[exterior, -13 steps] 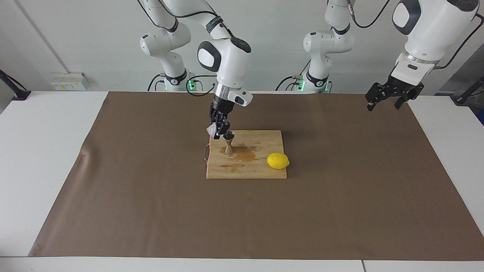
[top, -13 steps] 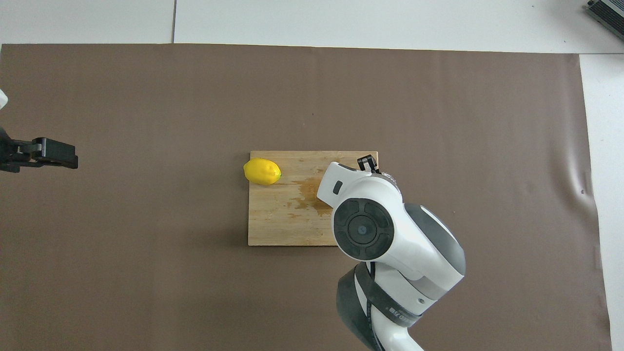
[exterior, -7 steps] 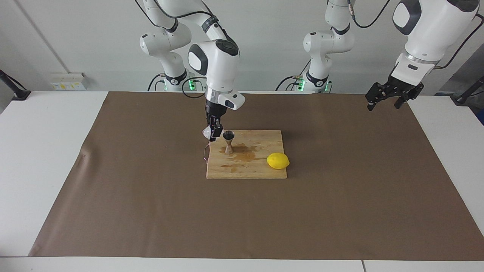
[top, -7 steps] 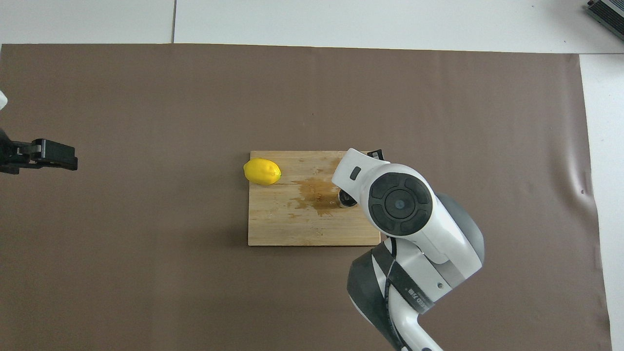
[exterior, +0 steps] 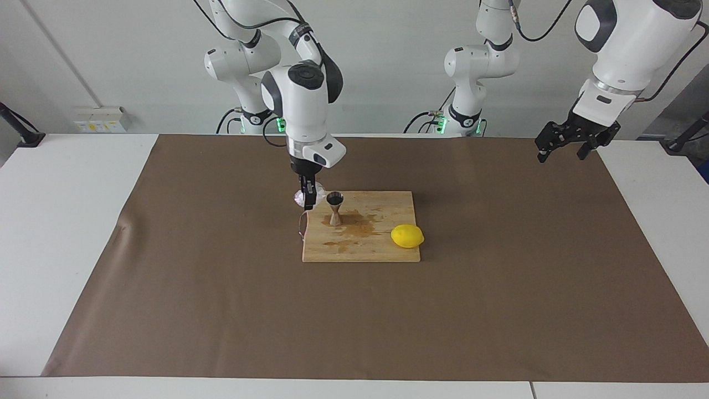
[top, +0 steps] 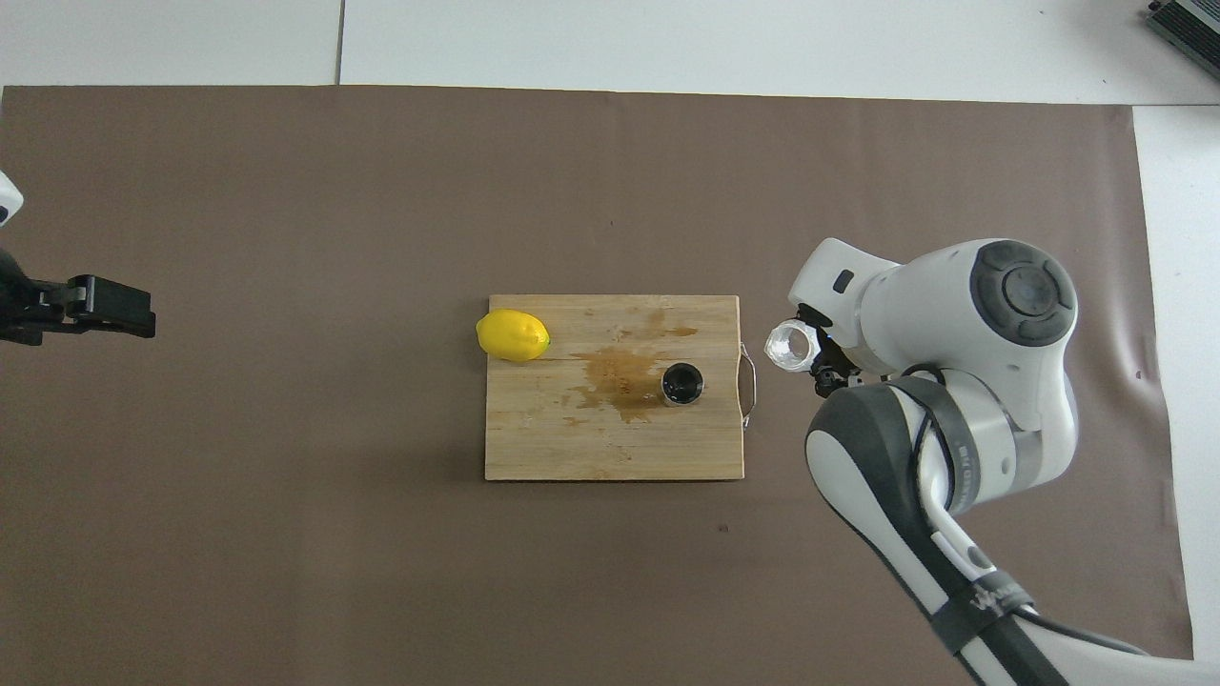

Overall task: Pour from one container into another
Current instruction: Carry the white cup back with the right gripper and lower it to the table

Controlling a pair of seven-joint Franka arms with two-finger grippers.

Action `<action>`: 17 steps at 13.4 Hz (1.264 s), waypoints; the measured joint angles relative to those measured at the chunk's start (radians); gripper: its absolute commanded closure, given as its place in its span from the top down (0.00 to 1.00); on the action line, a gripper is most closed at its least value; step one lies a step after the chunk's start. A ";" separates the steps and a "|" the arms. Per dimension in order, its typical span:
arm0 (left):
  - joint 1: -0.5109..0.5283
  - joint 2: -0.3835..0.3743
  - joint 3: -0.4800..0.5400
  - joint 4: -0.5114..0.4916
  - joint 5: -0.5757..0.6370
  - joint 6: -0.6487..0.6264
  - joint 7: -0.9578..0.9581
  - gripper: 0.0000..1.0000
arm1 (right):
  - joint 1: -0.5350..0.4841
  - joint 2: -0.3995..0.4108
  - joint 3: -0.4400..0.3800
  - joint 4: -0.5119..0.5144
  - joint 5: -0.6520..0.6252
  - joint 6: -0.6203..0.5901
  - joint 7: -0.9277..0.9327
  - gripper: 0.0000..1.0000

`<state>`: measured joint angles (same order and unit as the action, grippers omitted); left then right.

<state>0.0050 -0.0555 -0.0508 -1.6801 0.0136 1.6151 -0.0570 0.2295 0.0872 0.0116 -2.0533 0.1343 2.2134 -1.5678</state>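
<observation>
Setting the glass cup down cleanly looks like the step in hand, since the pour seems finished. The right gripper pinches the cup by its wall and holds it in the air over the brown mat, just off the handle end of the wooden cutting board, toward the right arm's end of the table. In the overhead view the cup's mouth faces up, so it reads as roughly level again.

To do this well, the cup should go straight down onto bare mat clear of the board's metal handle, with its base flat before the fingers let go; a tilted release would probably tip so small a cup. The arm should also keep well off the jigger, which is narrow-waisted and likely easy to knock over.

The jigger stands upright on the board, near the handle end. Its upper cone looks dark in the overhead view, which suggests liquid inside, though the level is hard to judge. The cup looks clear and probably empty. A brown wet stain spreads on the board beside the jigger, so some liquid seems to have missed. A lemon lies at the board's corner toward the left arm's end.

The left gripper waits, spread and empty, above the mat's edge.
</observation>
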 measured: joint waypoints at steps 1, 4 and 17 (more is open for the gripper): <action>0.000 0.000 0.000 0.000 0.000 0.000 0.000 1.00 | -0.043 0.008 0.000 -0.015 0.059 0.004 -0.068 0.00; 0.000 -0.001 0.000 0.000 0.000 0.000 0.000 1.00 | -0.144 0.040 -0.001 -0.047 0.219 0.005 -0.239 0.00; -0.002 -0.001 -0.006 0.000 -0.006 0.034 0.001 1.00 | -0.350 0.057 -0.002 -0.190 0.316 0.023 -0.465 0.78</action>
<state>0.0031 -0.0566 -0.0570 -1.6796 0.0074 1.6491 -0.0563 -0.1203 0.1441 0.0099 -2.2435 0.4504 2.2368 -2.0329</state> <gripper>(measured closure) 0.000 0.493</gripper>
